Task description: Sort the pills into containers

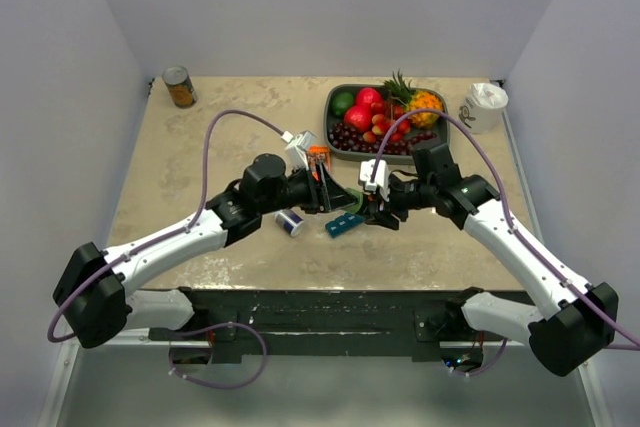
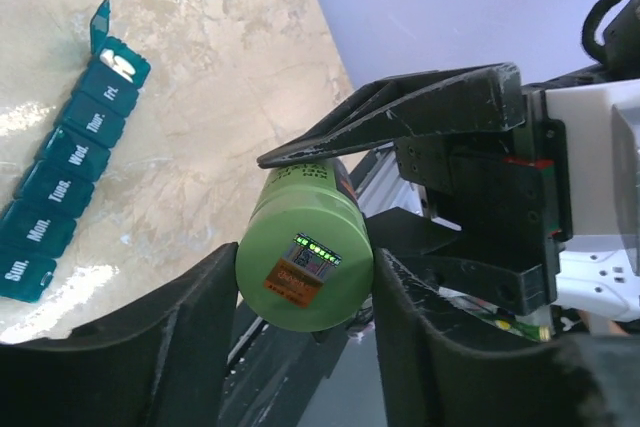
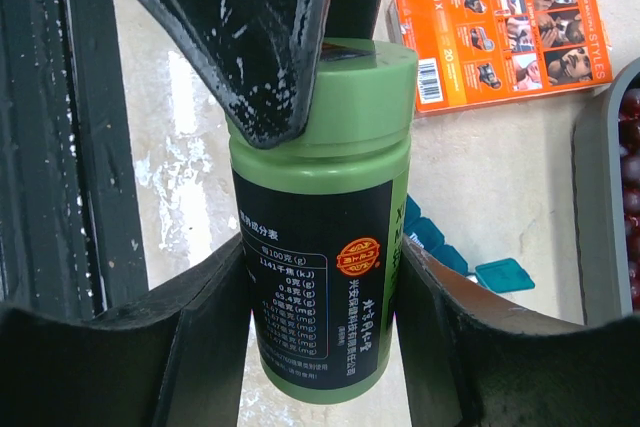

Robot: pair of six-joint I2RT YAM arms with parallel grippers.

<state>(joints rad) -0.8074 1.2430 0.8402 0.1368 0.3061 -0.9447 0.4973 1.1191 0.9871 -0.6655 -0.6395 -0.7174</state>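
A green pill bottle (image 2: 305, 277) with a black label (image 3: 320, 277) is held in the air between both grippers. My left gripper (image 2: 305, 269) is shut on its cap end. My right gripper (image 3: 320, 259) is shut on its body, and its black fingers (image 2: 400, 112) show in the left wrist view. The teal pill organizer (image 2: 70, 167) lies on the table below (image 1: 345, 224). Its end lid (image 2: 100, 25) stands open, with something white (image 2: 120, 62) inside that compartment. Part of the organizer (image 3: 445, 247) shows behind the bottle in the right wrist view.
An orange box (image 3: 510, 32) lies beyond the organizer (image 1: 318, 155). A grey fruit tray (image 1: 332, 117) stands at the back right, with a white cup (image 1: 485, 105) beside it. A tin can (image 1: 180, 87) stands at the back left. A small blue-and-white bottle (image 1: 290, 222) lies left of the organizer.
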